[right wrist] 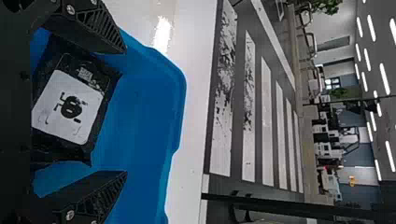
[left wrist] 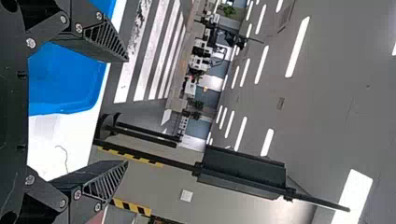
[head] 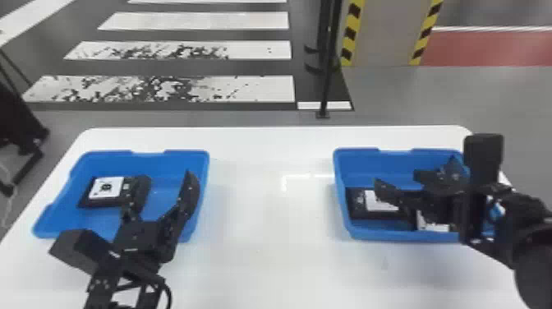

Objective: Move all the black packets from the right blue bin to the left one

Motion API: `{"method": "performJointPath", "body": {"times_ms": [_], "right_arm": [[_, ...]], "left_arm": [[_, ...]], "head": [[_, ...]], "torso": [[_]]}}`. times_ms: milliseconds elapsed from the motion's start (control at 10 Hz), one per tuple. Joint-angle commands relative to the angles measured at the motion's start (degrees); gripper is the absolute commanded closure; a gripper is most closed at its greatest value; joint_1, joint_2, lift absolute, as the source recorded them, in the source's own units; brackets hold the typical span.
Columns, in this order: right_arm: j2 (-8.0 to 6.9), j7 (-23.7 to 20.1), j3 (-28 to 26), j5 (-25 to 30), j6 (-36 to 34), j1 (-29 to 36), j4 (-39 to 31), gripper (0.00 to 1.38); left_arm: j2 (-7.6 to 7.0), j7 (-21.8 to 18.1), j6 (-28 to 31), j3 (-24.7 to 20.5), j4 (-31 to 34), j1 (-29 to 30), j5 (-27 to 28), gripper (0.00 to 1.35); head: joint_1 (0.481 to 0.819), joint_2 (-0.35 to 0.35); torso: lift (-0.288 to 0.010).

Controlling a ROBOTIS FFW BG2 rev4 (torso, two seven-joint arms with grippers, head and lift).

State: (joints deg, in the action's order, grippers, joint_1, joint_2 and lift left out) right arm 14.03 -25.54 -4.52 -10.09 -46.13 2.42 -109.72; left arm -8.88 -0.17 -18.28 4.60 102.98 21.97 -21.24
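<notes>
My left gripper (head: 166,181) is open above the left blue bin (head: 172,155), where a black packet (head: 88,198) with a white label lies. In the left wrist view, nothing sits between the parted fingers of the left gripper (left wrist: 126,112). Over the right blue bin (head: 357,154) is my right gripper (head: 402,183), partly covering black packets (head: 356,205) with white labels. The right wrist view has the right gripper (right wrist: 125,111) open, with a black packet (right wrist: 105,86) lying in the bin beyond its fingers, not gripped.
A white table (head: 267,213) carries both bins, with a wide stretch of tabletop between them. The raised bin walls surround the packets. A thin black post (head: 326,82) stands on the floor beyond the table's far edge.
</notes>
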Motion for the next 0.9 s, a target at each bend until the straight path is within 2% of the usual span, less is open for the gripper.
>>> {"method": "performJointPath", "body": {"times_ms": [0, 500, 600, 700, 800], "right_arm": [[0.03, -0.13, 0.98, 0.49, -1.68, -1.30, 3.06, 0.11], [0.12, -0.57, 2.46, 1.64, -3.09, -3.83, 8.69, 0.16], [0.12, -0.48, 2.58, 2.32, -3.09, -4.68, 9.67, 0.26], [0.12, -0.48, 3.03, 2.78, -3.93, -5.24, 10.23, 0.45], [0.03, -0.48, 3.49, 2.78, -4.78, -5.24, 9.81, 0.76]], "left_arm": [[0.00, 0.00, 0.42, -0.03, 0.03, -0.04, -0.01, 0.30], [0.09, -0.44, 0.70, -0.37, 0.03, -0.04, -1.04, 0.32], [0.09, -0.44, 0.70, -0.37, 0.03, -0.04, -1.04, 0.32], [0.09, -0.44, 0.84, -0.60, 0.03, -0.04, -1.04, 0.32], [0.17, -0.44, 0.84, -0.94, -0.11, 0.10, -1.04, 0.32]], "head": [[0.695, 0.004], [0.695, 0.007], [0.695, 0.006], [0.695, 0.004], [0.695, 0.004]], "torso": [[-0.168], [-0.168], [-0.168], [-0.168], [-0.168]]}}
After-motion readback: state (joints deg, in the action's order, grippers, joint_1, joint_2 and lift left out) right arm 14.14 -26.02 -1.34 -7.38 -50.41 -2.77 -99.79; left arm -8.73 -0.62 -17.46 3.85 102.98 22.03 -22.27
